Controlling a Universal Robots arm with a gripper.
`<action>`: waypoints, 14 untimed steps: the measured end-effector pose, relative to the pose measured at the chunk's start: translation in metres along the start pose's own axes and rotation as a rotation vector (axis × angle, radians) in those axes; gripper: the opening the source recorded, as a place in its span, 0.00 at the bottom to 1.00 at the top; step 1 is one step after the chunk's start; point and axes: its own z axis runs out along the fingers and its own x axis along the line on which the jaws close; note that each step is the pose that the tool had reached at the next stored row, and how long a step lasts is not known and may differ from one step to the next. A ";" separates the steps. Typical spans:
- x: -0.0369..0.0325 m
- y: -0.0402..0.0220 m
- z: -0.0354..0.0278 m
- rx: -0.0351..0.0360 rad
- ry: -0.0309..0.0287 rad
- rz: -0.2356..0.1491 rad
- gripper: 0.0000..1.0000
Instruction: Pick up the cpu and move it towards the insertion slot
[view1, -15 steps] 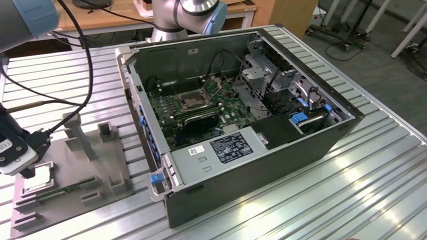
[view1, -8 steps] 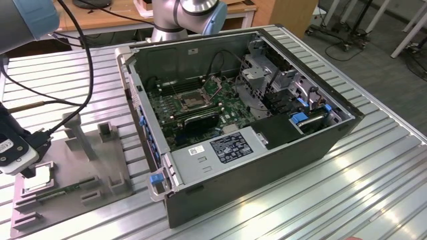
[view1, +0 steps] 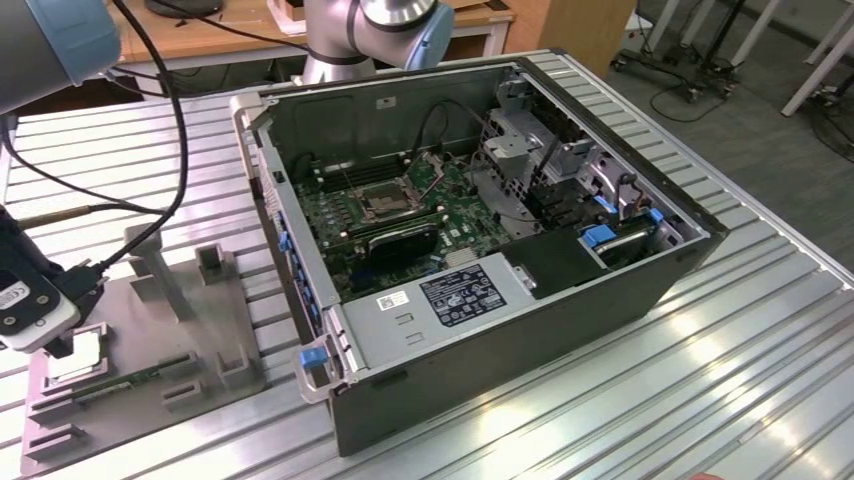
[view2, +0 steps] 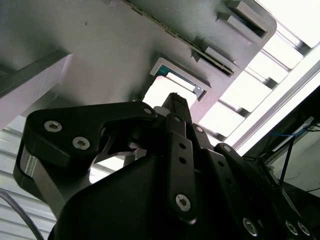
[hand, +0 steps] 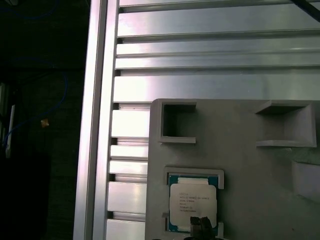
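Hovering at the grey tray (hand: 250, 150), the pincer (hand: 200, 226) sits over one edge of the cpu (hand: 193, 201), which lies flat in the tray's square recess. The pincer looks clenched. The insertion slot (view1: 387, 203) lies well apart from the tray, inside the open computer case (view1: 534, 330) on the bench (view1: 694, 400). Risk, as judged: an off-centre grip against the recess wall could tilt or drop the chip, and the case wall beside the tray could snag it in transit.
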 end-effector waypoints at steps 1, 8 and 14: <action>0.0000 0.0003 0.0000 0.0000 0.0000 0.000 0.11; -0.0001 0.0024 0.0035 -0.0001 -0.0001 0.000 0.11; -0.0001 0.0024 0.0064 0.0000 0.0001 0.000 0.11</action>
